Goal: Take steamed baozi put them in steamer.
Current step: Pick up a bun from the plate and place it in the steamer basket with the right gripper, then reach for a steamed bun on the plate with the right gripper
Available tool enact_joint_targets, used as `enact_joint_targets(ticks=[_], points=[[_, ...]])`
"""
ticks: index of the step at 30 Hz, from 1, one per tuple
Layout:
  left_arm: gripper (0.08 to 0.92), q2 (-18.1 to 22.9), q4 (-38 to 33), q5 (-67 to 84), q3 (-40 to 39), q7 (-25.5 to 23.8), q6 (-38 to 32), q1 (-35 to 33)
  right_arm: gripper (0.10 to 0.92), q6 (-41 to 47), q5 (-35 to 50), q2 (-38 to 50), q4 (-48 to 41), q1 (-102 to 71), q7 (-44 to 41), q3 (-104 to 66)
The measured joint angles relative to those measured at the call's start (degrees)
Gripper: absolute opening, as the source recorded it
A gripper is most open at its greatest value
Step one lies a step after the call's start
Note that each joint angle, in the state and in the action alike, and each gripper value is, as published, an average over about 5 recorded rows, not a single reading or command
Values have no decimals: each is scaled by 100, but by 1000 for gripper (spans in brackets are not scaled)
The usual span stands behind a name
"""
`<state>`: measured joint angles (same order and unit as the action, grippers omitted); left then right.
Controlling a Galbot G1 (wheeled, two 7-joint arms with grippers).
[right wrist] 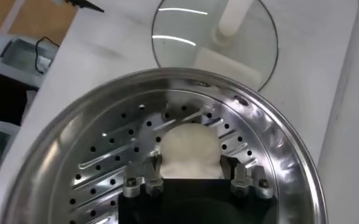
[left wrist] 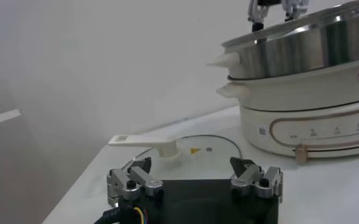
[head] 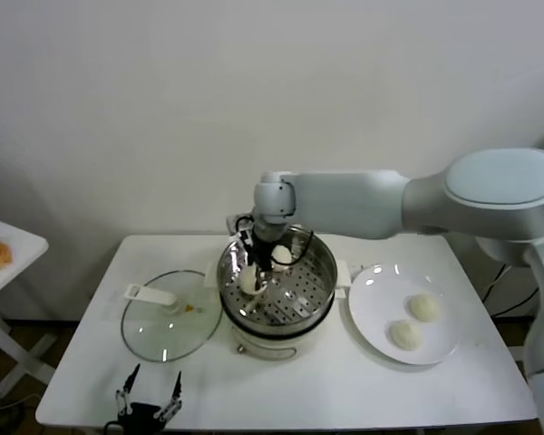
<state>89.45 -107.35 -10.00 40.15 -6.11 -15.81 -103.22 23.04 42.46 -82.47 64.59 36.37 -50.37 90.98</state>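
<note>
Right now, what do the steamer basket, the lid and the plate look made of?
Steamer: polished stainless steel by its look; mirror-bright wall, perforated floor.
Lid: clear glass, since the table shows through; its white handle is probably plastic.
Plate: glossy white, ceramic or melamine; the look leaves that open.

The right arm reaches from the worktop's right side across to its middle, forearm level, wrist bent downward. The right gripper [head: 254, 272] points down inside the steamer [head: 319, 258], its fingers [right wrist: 144, 181] closed on either side of a steamed baozi [right wrist: 189, 149]. The left gripper [head: 149, 397] sits low at the worktop's front edge near the left corner, fingers [left wrist: 136, 176] spread apart with nothing between them, pointing toward the worktop's back edge.
</note>
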Motion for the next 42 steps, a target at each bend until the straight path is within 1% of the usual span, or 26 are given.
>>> enact_joint_targets(ticks=[3,6,9,16,20,24,32,37,42], points=[[823,-6,-2,3,4,0,5,-5,694,-27,-35,-21,-57,-55,0,-44],[823,-13,-15,4,14,0,9,-14,773,-54,-6,-12,-69,-55,-15,-87],[823,-15,-40,4,22,0,17,-24,814,-92,63,39,-35,33,-65,-98],[823,-13,-104,-22,40,-2,19,-98,822,-287,309,459,281,584,-383,49],[823,-13,-123,-37,55,-2,11,-132,823,-467,390,932,574,1021,-657,258],[823,-9,-127,-49,53,-3,11,-131,823,-714,297,1528,894,1431,-939,524],[823,37,-78,-93,26,-5,21,-102,823,-1110,-382,2846,1526,1780,-1219,1061],[823,64,-58,-103,22,-4,20,-97,823,-1146,-936,3556,1796,1662,-1196,1181],[823,92,-55,-120,18,-5,26,-89,823,-1084,-1448,4062,1918,1320,-1099,1107]])
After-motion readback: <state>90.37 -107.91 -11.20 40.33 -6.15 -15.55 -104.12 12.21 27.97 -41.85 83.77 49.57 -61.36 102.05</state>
